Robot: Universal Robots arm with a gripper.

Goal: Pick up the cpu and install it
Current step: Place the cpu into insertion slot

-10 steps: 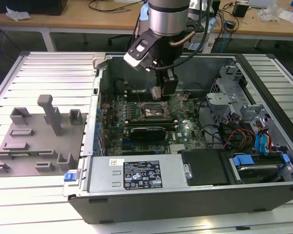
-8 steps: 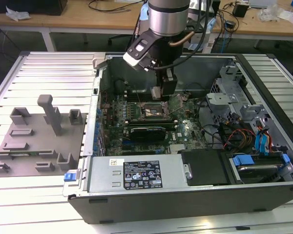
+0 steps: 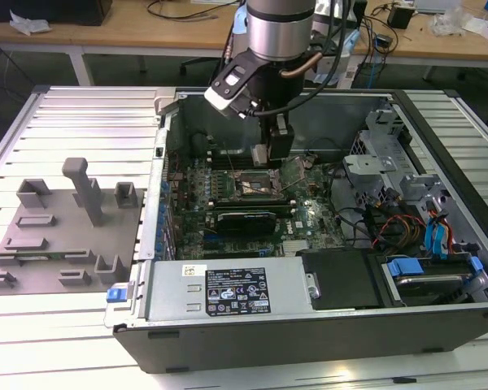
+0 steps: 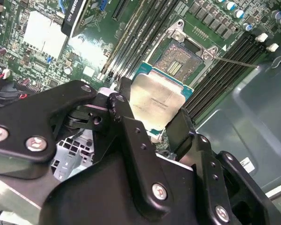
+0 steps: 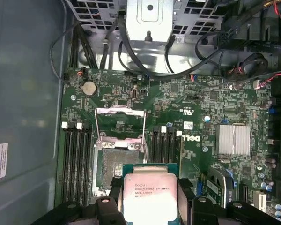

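Currently in the carry-and-place step; pick-up judged done. Seen in both wrist views: claw (image 5: 149,199) closed onto the cpu (image 5: 150,194), gripping it by two opposite edges, with silvery top towards the cameras, apparently clear of the board. Located in the exterior view over the motherboard (image 3: 309,215) inside the open computer case (image 3: 309,341), with the socket (image 3: 256,187) just at six o'clock of the claw; grey plastic blocks (image 3: 85,191) well apart at about nine o'clock, on the worktop (image 3: 89,114). Found the socket open, load frame (image 5: 120,112) swung up, contacts bare; cpu not yet seated. Judged not yet square over the socket; overlapping only one edge of it in the first wrist view. Calls for, by judgement: centring over the socket; matching chip edges to the frame; keeping level; lowering gently, no sliding across contacts; letting go only once flat.
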